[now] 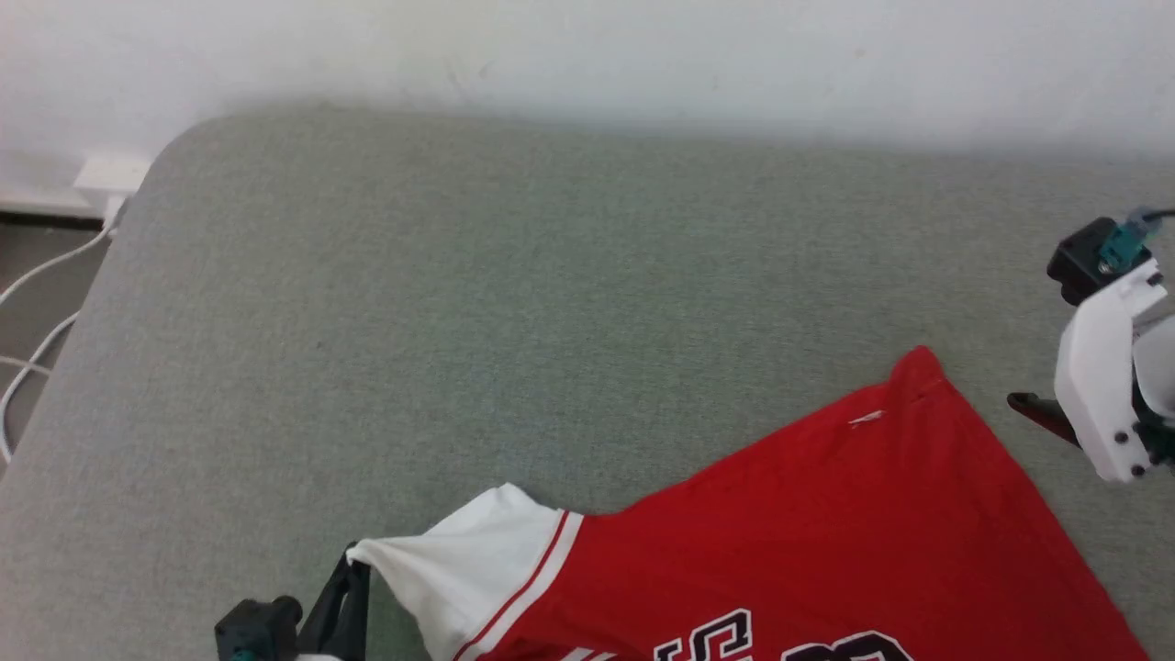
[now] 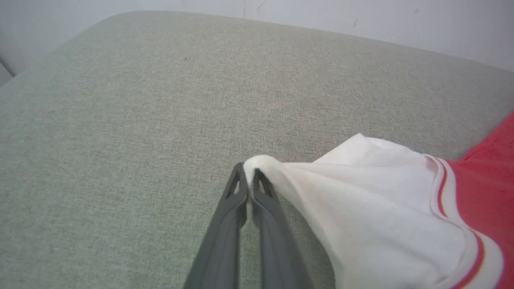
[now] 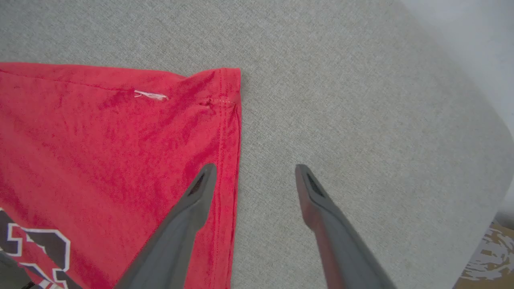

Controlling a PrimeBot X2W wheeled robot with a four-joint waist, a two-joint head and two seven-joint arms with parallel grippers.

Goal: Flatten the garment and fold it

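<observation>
Garment (image 1: 826, 514) lies on grey-green cushion (image 1: 459, 275).

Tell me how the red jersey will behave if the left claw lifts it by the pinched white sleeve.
Likely floppy: the white sleeve bunches to a peak where the left claw pinches it, so the red jersey should drape, not hold shape. Probably light: the thin cloth lies flat. On the textured grey cushion it may drag and wrinkle.

Grey-green padded surface (image 1: 551, 275); red jersey (image 1: 826, 532) lying on it.
</observation>
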